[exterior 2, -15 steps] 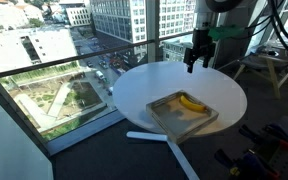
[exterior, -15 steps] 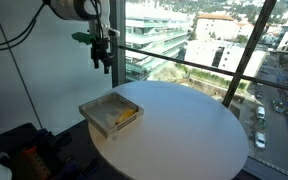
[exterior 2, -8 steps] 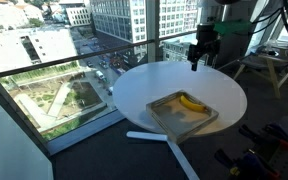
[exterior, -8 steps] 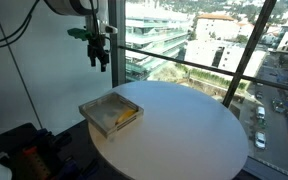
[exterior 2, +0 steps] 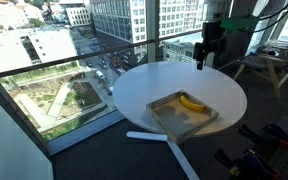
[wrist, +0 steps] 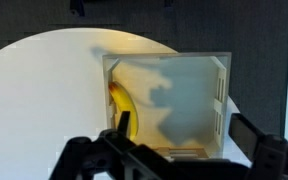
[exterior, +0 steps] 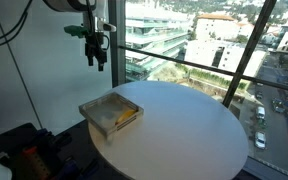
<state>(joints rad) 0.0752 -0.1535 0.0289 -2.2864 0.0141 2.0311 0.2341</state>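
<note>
Risen slightly since the earlier frame, the gripper [exterior: 97, 60] hangs well above the tray [exterior: 94, 101], fingers spread wide and empty. The banana [wrist: 122, 106] lies inside the tray, its long axis running along one wall.

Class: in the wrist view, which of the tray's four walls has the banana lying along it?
The tray wall opposite the slotted wall; the banana lies along its inside, well apart from the slotted one.

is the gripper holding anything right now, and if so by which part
Nothing is held. The gripper hangs open in the air, and the banana lies in the tray on the table.
</note>
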